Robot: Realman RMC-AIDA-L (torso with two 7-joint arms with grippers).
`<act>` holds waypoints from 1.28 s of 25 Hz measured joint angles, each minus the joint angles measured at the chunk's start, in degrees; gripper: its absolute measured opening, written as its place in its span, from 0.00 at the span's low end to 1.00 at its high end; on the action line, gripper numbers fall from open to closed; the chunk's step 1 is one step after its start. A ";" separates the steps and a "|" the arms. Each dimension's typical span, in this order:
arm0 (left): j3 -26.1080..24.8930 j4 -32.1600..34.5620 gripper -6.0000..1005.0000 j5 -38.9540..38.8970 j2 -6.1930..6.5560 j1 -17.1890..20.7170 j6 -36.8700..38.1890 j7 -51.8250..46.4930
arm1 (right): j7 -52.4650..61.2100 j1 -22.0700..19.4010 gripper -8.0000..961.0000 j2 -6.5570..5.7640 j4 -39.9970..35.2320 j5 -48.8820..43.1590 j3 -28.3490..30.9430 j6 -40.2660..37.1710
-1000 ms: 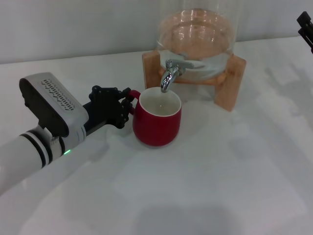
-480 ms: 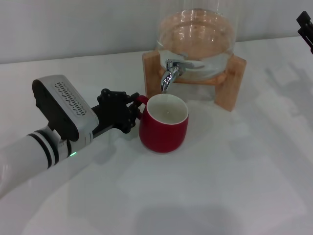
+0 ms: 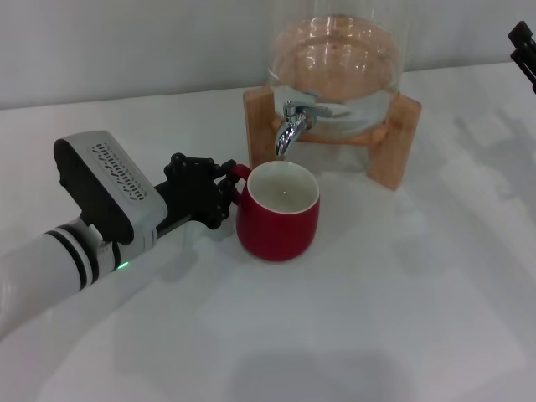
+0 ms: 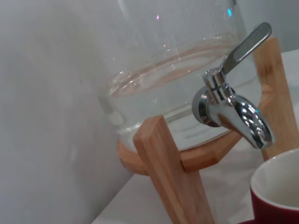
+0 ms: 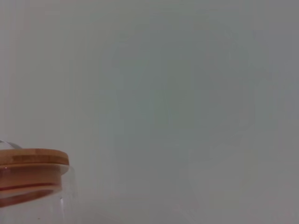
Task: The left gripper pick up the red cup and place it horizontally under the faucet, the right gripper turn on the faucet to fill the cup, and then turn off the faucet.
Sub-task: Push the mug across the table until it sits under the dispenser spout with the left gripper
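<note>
The red cup (image 3: 279, 217) stands upright on the white table, its white inside showing, just below and in front of the faucet (image 3: 291, 126). My left gripper (image 3: 224, 191) is shut on the cup's small red handle from the left. In the left wrist view the chrome faucet (image 4: 232, 112) hangs over the cup's rim (image 4: 275, 186), lever raised. Only the tips of my right gripper (image 3: 524, 48) show at the far right edge, high and well away from the faucet.
The glass dispenser (image 3: 337, 63) with water rests on a wooden stand (image 3: 394, 138) at the back of the table. The right wrist view shows only its wooden lid (image 5: 32, 161) against a plain wall. White tabletop lies in front and to the right.
My left gripper carried the cup to the right and slightly forward over the last second, then nudged it a touch left. The right gripper has not moved.
</note>
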 joint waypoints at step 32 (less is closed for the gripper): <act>-1.83 -1.06 0.10 -0.97 0.29 -1.21 -2.17 2.91 | 0.66 0.28 0.86 0.09 0.00 0.00 -0.53 0.03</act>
